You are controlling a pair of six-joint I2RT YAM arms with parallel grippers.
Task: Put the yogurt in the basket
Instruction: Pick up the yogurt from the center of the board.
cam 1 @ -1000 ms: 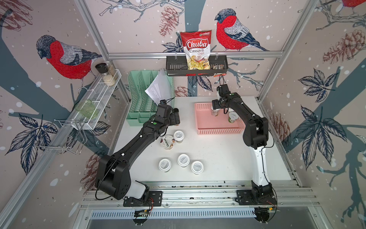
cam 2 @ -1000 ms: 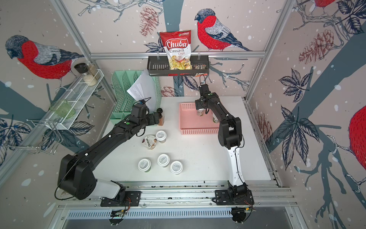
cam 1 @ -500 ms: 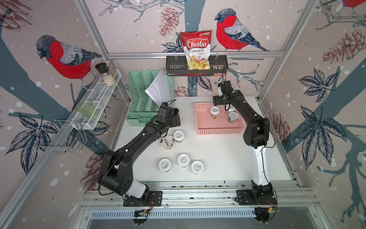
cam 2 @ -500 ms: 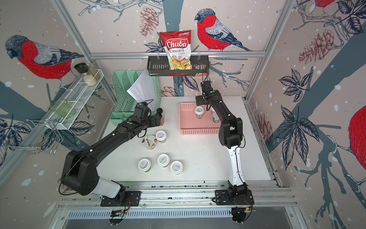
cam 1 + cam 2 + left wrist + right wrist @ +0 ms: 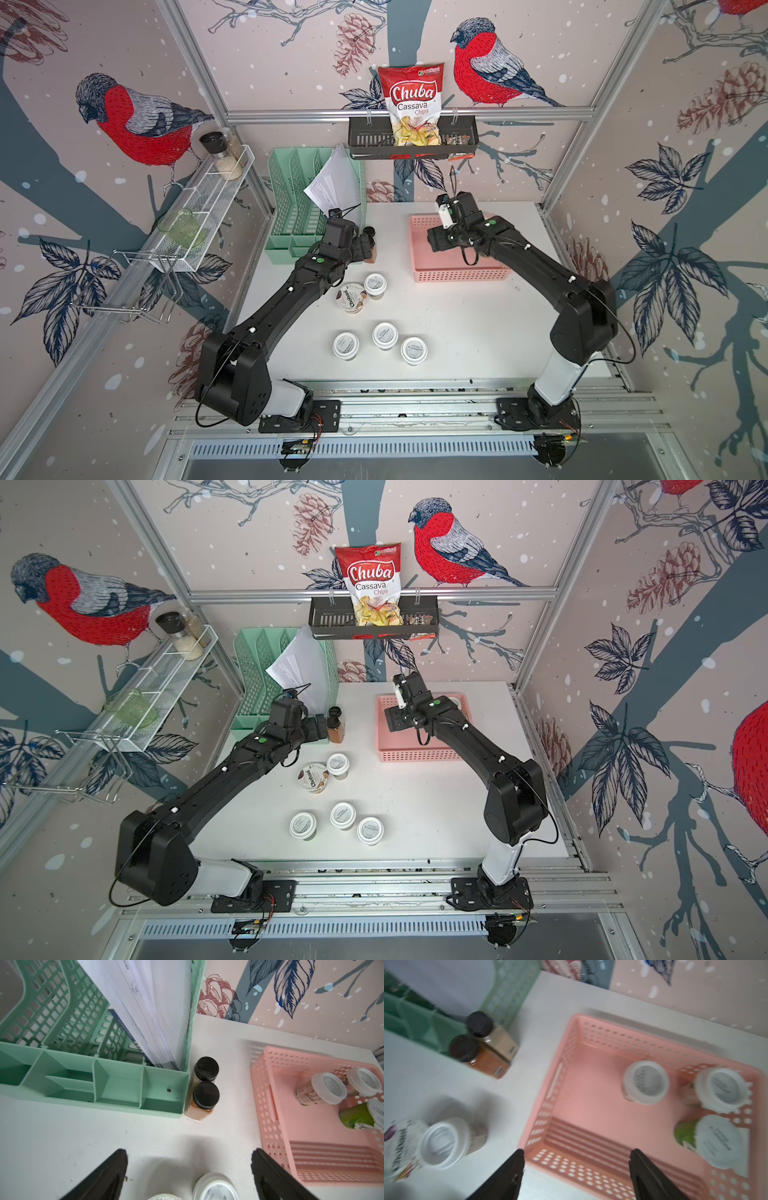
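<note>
The pink basket [image 5: 461, 275] [image 5: 419, 754] stands at the table's back right. Three yogurt jars with white lids are inside it [image 5: 645, 1082] [image 5: 721, 1088] [image 5: 716, 1140]. My right gripper [image 5: 576, 1165] [image 5: 436, 243] hangs open and empty above the basket's left part. On the table sit a Chobani yogurt cup [image 5: 351, 297], a jar [image 5: 375, 284] beside it, and three jars [image 5: 385, 336] nearer the front. My left gripper [image 5: 189, 1167] [image 5: 365, 245] is open and empty, above and just behind the jar lid [image 5: 216, 1188].
Two black-capped spice bottles [image 5: 204, 1095] [image 5: 371, 253] stand against the green file organiser [image 5: 116, 1086], right by my left gripper. A black hanging tray with a chips bag [image 5: 411, 104] hangs on the back rail. A white wire rack [image 5: 208, 208] runs along the left wall.
My right gripper has pulled up and away from a jar left standing in the basket, then swung toward the basket's left side. The left arm has barely moved.
</note>
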